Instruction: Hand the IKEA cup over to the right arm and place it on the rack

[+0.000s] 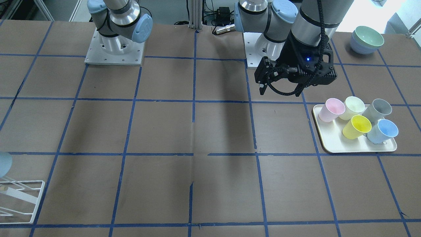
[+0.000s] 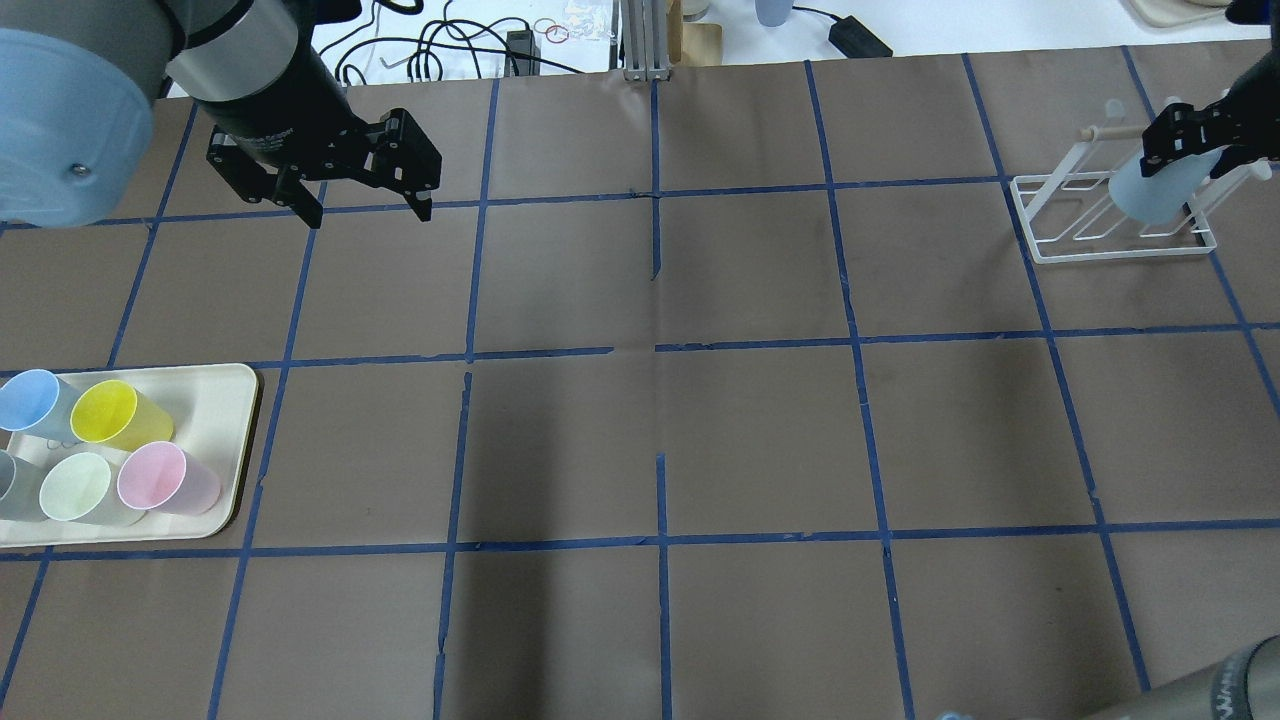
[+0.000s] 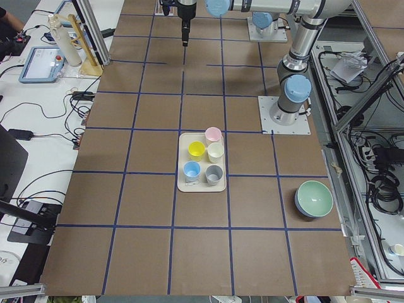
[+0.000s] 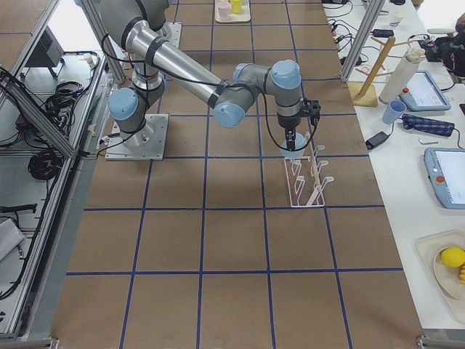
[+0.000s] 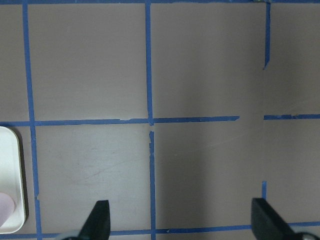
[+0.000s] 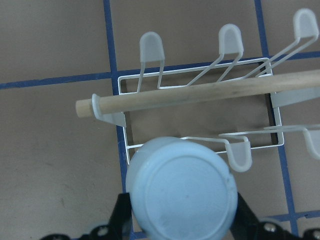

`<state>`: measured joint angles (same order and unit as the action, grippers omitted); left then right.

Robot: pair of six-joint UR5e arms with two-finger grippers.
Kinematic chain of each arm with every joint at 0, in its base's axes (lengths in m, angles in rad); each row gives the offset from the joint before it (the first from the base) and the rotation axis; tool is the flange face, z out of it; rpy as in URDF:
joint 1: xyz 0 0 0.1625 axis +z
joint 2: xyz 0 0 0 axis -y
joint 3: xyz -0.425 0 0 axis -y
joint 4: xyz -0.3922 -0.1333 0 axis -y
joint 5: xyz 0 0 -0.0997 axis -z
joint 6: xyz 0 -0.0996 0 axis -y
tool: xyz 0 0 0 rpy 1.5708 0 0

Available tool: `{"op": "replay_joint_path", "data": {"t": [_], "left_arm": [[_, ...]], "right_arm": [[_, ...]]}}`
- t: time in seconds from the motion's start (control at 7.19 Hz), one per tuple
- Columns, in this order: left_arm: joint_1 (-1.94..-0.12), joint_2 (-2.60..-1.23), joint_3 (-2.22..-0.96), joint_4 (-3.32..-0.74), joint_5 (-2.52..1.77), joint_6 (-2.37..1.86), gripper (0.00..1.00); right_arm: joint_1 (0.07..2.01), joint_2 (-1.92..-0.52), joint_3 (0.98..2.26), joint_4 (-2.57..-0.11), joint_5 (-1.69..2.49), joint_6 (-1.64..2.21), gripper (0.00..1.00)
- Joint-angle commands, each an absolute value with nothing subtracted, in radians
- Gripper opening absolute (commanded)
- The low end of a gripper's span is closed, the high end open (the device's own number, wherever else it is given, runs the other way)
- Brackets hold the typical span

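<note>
My right gripper (image 2: 1187, 158) is shut on the pale blue IKEA cup (image 2: 1150, 192) and holds it mouth-down over the white wire rack (image 2: 1110, 245) at the far right. In the right wrist view the cup's base (image 6: 181, 200) faces the camera between the two fingers (image 6: 121, 220), above the rack's prongs (image 6: 240, 156). I cannot tell whether the cup touches a prong. My left gripper (image 2: 370, 215) is open and empty above the table at the far left; its fingertips (image 5: 100, 220) show over bare brown paper.
A cream tray (image 2: 215, 400) at the left front holds several cups, among them a second blue cup (image 2: 30, 400) and a yellow cup (image 2: 115, 415). Stacked bowls (image 1: 366, 40) stand near the left arm's base. A wooden rod (image 6: 200, 95) crosses the rack.
</note>
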<state>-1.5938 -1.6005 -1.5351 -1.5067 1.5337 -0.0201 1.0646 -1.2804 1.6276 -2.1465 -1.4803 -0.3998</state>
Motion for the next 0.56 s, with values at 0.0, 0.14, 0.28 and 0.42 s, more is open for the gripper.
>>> {"op": "replay_joint_path", "data": {"t": [0.0,0.14,0.28,0.42], "left_arm": [[-1.594,-1.594,-1.534,-1.508,1.537,-0.032,1.00],[-1.591,-1.594,-1.532,-1.508,1.537,-0.040,1.00],[-1.588,-1.594,-1.528,-1.508,1.536,-0.082,1.00],[-1.586,-1.597,-1.531,-1.506,1.534,-0.083,1.00]], "right_arm": [[1.066,-1.261,1.629,-2.148,-1.477,-0.396,0.00],[1.071,-1.261,1.629,-2.148,-1.477,-0.373,0.00],[1.074,-1.249,1.628,-2.148,-1.477,-0.362,0.00],[1.074,-1.232,1.628,-2.148,-1.479,-0.364,0.00]]}}
